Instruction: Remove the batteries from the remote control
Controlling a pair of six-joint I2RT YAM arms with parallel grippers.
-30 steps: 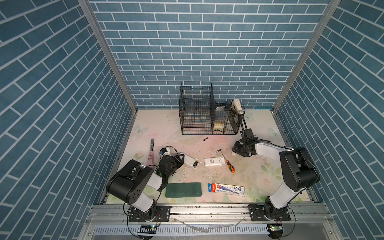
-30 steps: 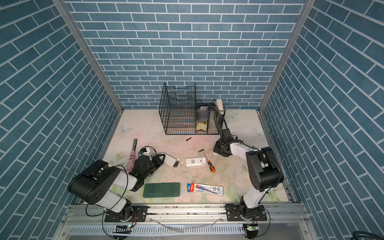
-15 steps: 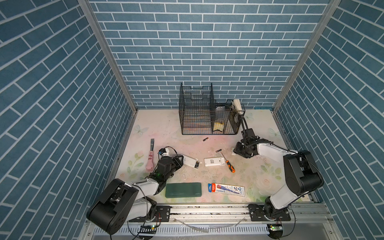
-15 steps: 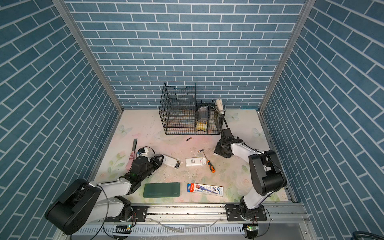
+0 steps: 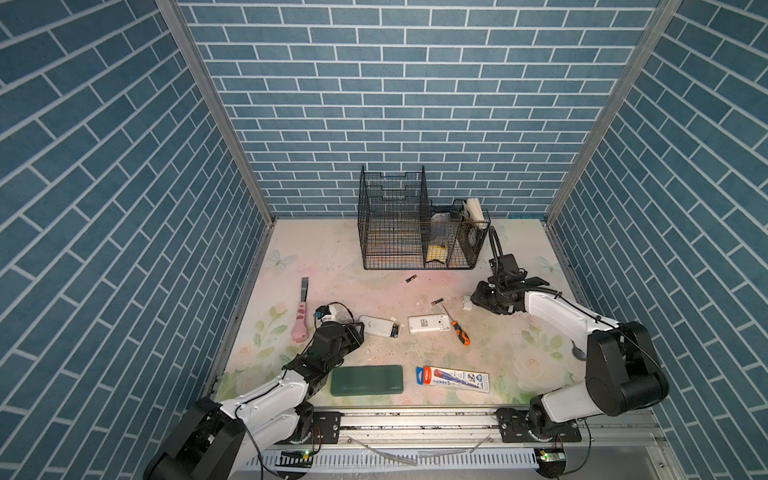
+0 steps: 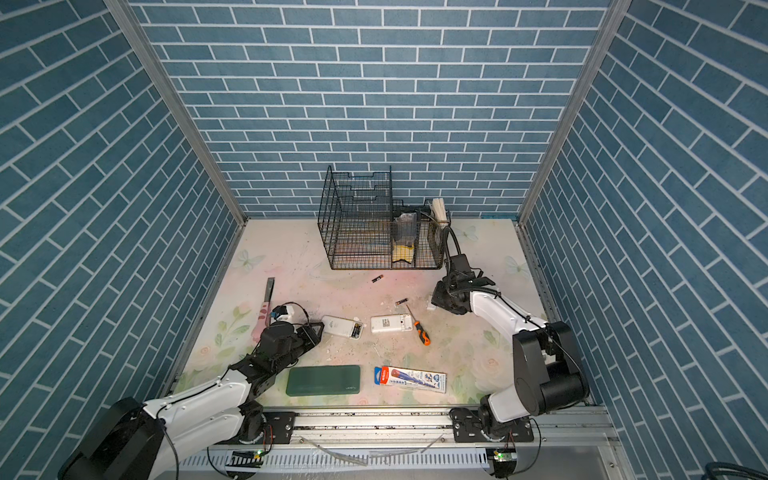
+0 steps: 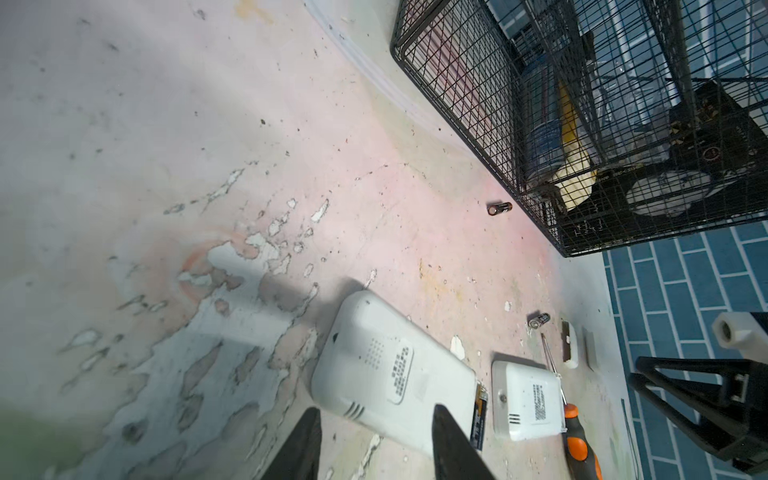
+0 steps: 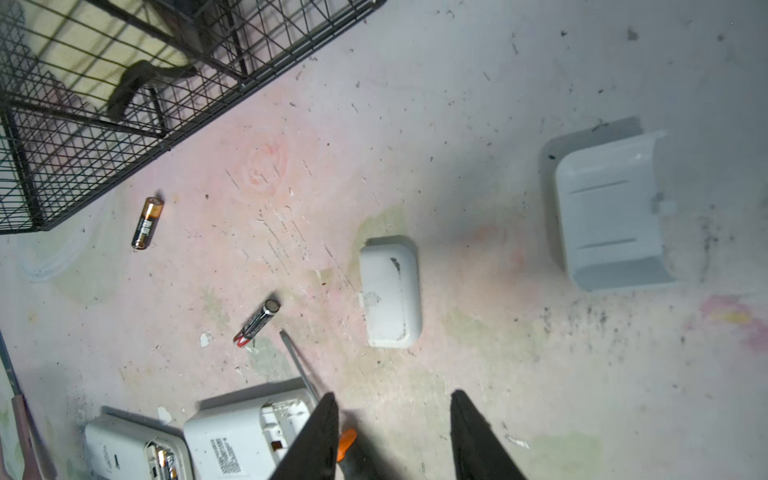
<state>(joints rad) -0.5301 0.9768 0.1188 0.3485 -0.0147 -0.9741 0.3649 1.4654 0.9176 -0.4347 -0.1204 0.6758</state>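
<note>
Now two white remotes lie face down, side by side, at the middle of the scuffed table [image 5: 332, 270], both with their battery bays uncovered. One battery [image 5: 411, 279] lies loose just in front of the wire basket [image 5: 424, 216]. A second battery [image 5: 437, 301] rests near the tip of the orange-handled screwdriver [image 5: 461, 333]. Two more batteries [image 8: 163, 459] sit in the open bay of the remote nearer the left arm [image 5: 378, 325], just beside the other remote [image 5: 428, 323]. The left gripper [image 7: 376, 409] hovers at the closed end of the loaded remote, jaws parted and clamping nothing. The right gripper [image 8: 392, 395], its jaws likewise apart and empty, hangs over bare table near a small white cover [image 8: 390, 291], with a larger cover [image 8: 611, 212] lying well apart from it.
</note>
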